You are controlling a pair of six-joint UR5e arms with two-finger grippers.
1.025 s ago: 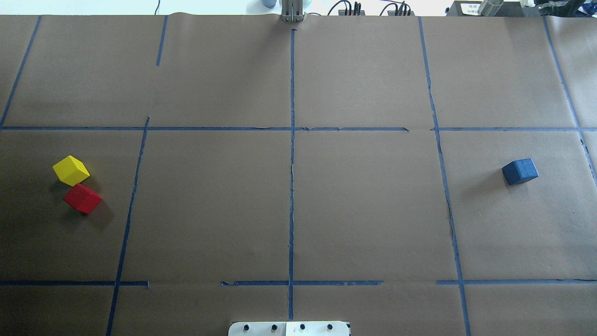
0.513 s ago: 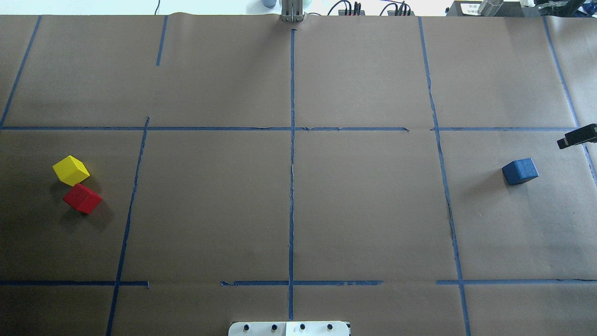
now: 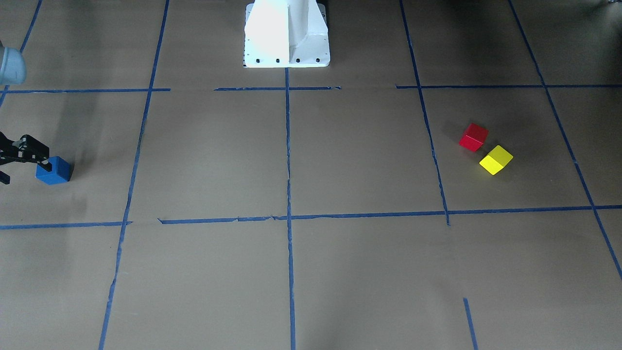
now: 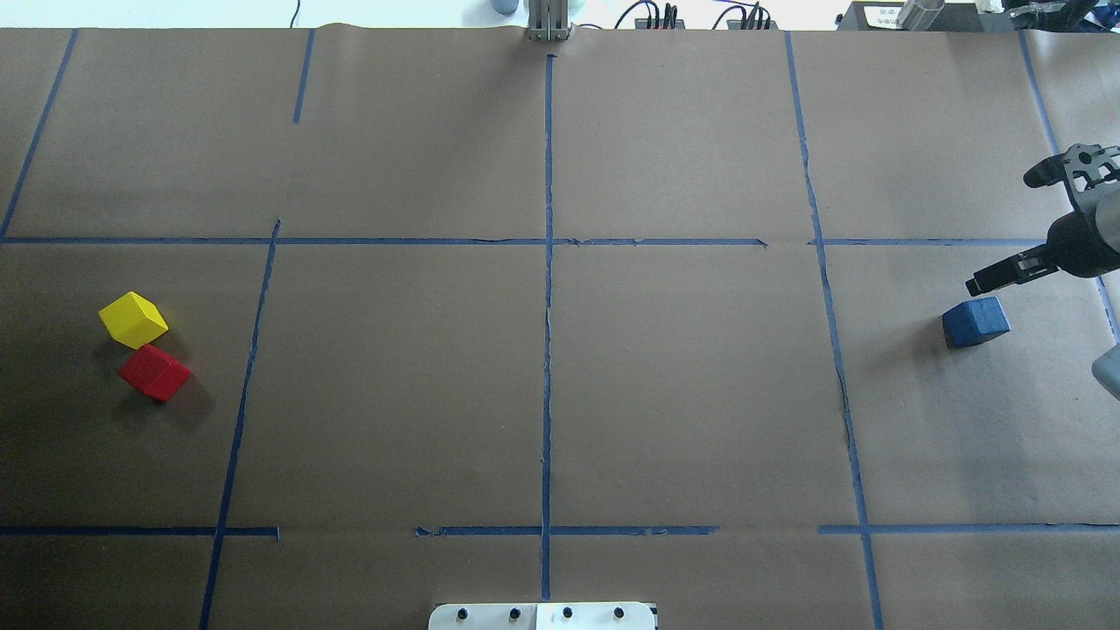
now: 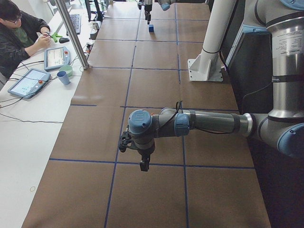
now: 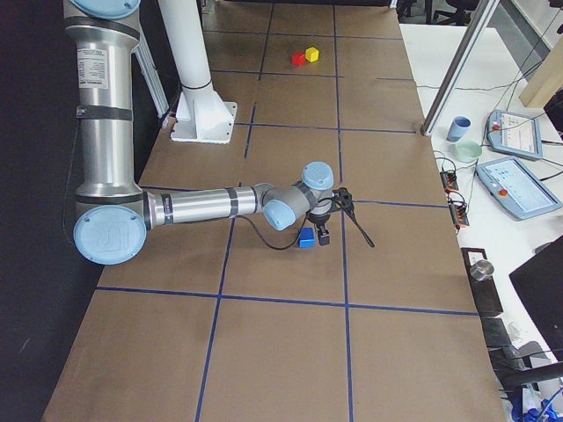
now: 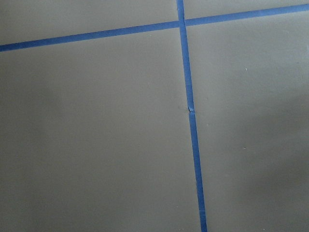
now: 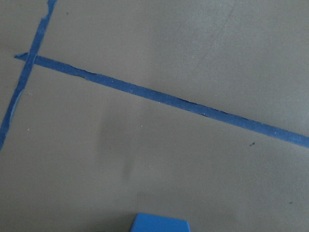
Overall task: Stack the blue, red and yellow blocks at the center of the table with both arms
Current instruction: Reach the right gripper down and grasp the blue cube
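The blue block (image 4: 976, 321) sits on the table's right side; it also shows in the front view (image 3: 53, 170) and at the bottom edge of the right wrist view (image 8: 159, 223). My right gripper (image 4: 1000, 233) is open, just beyond and beside the blue block, one finger (image 4: 993, 275) close above its far edge (image 3: 24, 170). The red block (image 4: 155, 372) and yellow block (image 4: 133, 318) lie side by side at the far left, nearly touching. My left gripper (image 5: 135, 156) shows only in the exterior left view, above bare paper; I cannot tell its state.
Brown paper with a blue tape grid (image 4: 548, 350) covers the table. The white robot base (image 3: 286, 34) stands at the near middle edge. A metal post (image 4: 549, 22) stands at the far edge. An operator (image 5: 19, 33) sits beyond it with tablets.
My right gripper has come further in from the right edge, toward the blue block. The three blocks have not moved.
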